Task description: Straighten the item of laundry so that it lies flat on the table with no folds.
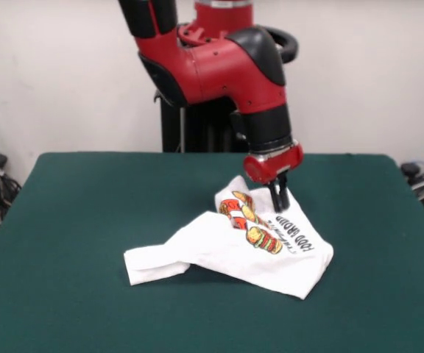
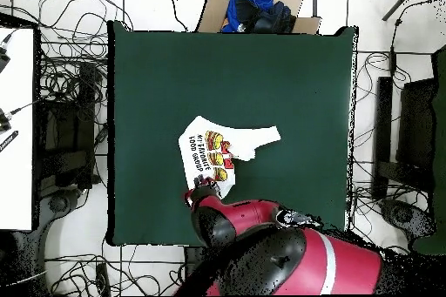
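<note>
A small white T-shirt [image 1: 230, 254] printed with burgers and black lettering lies crumpled near the middle of a dark green bench [image 1: 87, 220], somewhat closer to the edge where the robot stands. In the front view it forms a rough wedge: the printed part bunches up at the robot's side, one fold runs across the middle, and a plain white flap trails out along the bench toward one side edge. The overhead view shows the same uneven outline, with a narrow white arm of cloth reaching away from the printed part.

The red and black arm reaches down over the shirt. Its dark tool [image 1: 279, 197] sits at the shirt's edge nearest the robot, its tips drawn close together, low against the cloth; whether they pinch fabric cannot be made out.

The task looks far from done. Folds remain, and the shirt still needs spreading flat.
</note>
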You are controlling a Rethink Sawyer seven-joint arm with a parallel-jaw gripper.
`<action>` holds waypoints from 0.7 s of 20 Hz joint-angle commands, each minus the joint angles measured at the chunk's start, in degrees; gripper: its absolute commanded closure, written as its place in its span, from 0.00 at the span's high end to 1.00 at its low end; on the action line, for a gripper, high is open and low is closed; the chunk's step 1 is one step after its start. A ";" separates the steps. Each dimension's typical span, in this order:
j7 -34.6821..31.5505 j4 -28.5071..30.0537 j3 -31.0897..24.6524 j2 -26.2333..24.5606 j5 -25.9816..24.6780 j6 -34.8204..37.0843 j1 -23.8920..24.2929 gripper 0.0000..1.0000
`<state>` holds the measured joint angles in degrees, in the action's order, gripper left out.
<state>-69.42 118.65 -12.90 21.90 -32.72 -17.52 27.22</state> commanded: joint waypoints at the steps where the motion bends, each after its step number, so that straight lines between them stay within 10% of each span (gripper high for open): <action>1: -9.71 -8.10 2.43 -1.06 3.18 3.69 -1.75 0.00; 7: -9.52 -8.21 2.69 -1.07 2.99 3.88 -2.11 0.00; 8: -9.43 -8.26 2.81 -1.02 2.99 4.02 -2.24 1.00; 14: -9.02 -8.58 4.00 -0.67 3.28 5.17 -3.40 1.00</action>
<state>-69.42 118.61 -10.64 21.92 -32.72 -17.52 25.63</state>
